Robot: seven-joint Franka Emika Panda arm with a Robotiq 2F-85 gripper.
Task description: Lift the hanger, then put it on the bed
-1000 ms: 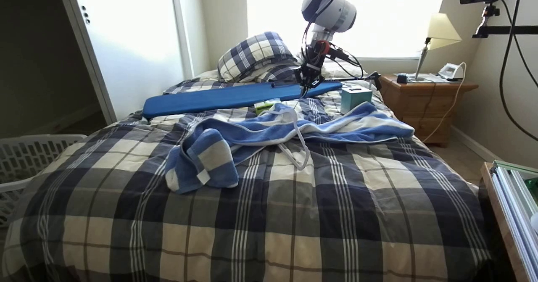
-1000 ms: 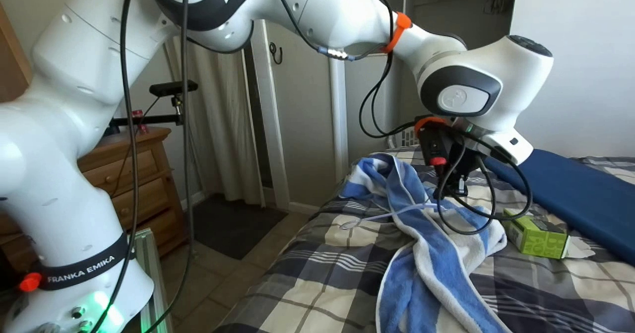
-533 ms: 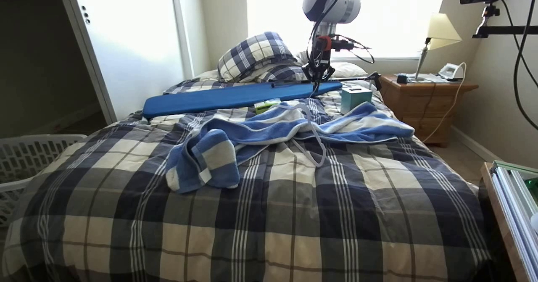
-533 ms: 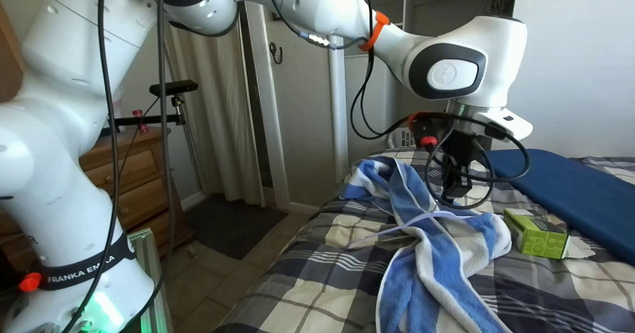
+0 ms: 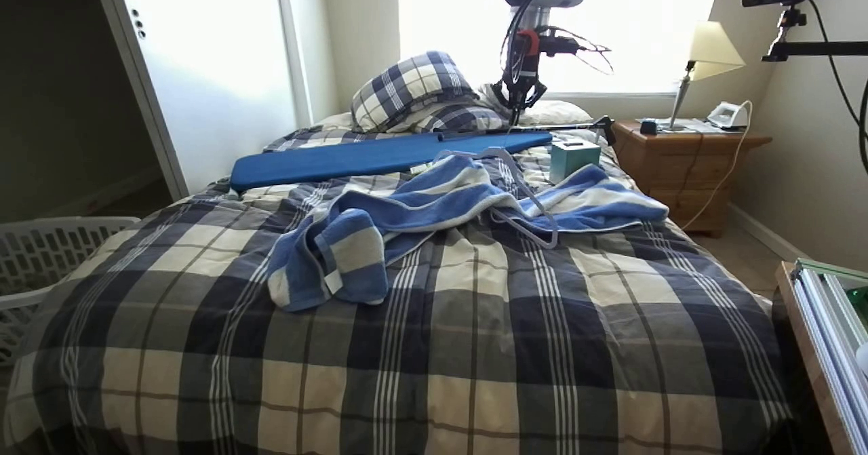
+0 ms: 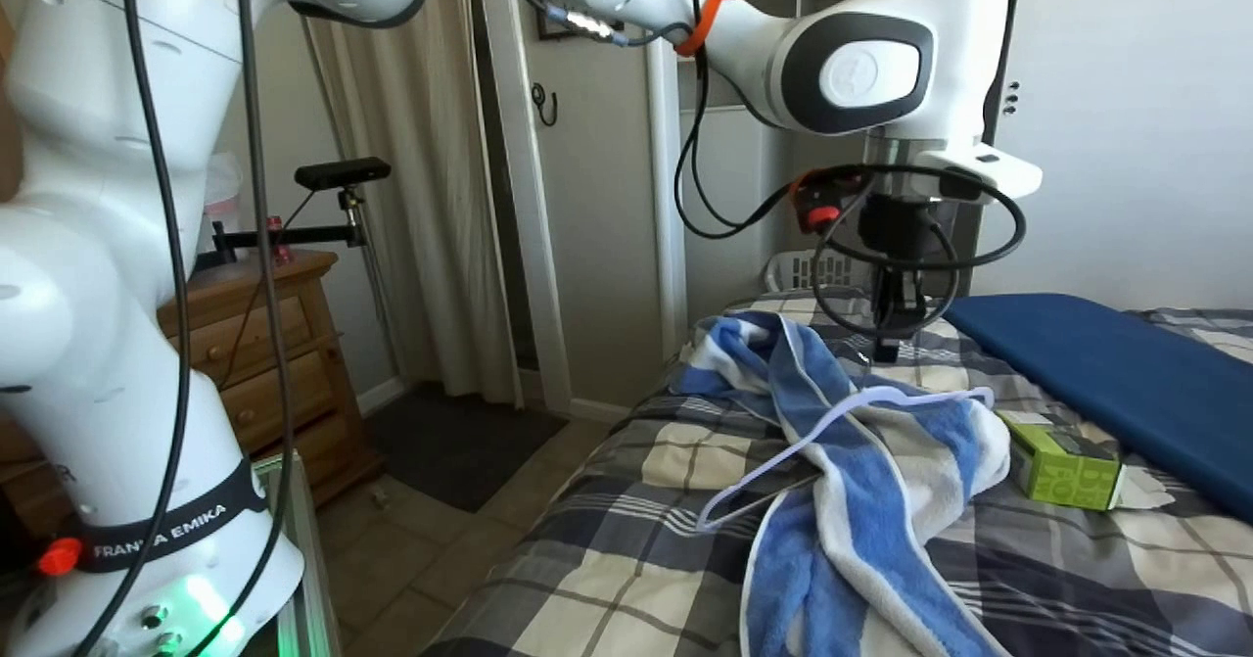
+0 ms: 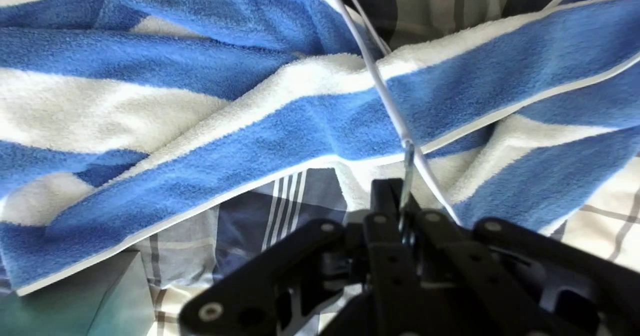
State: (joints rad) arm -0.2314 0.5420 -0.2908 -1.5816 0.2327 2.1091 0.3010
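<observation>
The pale hanger [image 5: 546, 215] is tilted above the bed in both exterior views [image 6: 818, 430]. My gripper [image 5: 514, 117] is shut on its thin metal hook, with the hanger's body below the fingertips. The wrist view shows the hook between the gripper's fingers [image 7: 397, 196] and the hanger's arm [image 7: 384, 94] crossing the cloth. The blue-and-white striped garment [image 5: 420, 204] passes through the hanger: the lower bar goes under the cloth, where part is hidden. Most of the garment lies on the bed [image 5: 407, 387], whose plaid comforter also shows in an exterior view [image 6: 607, 579].
A long blue board [image 5: 366, 159] lies across the bed behind the garment. A teal box [image 5: 571, 162] and a green box [image 6: 1062, 461] stand near the cloth. A nightstand [image 5: 678, 163] with a lamp [image 5: 713, 51] and an iron [image 5: 728, 116] is beyond the bed's side.
My gripper has moved up, carrying the hanger higher. The hanger also shifted across the cloth, and the middle of the garment rose a little with it. The garment's ends stayed on the bed.
</observation>
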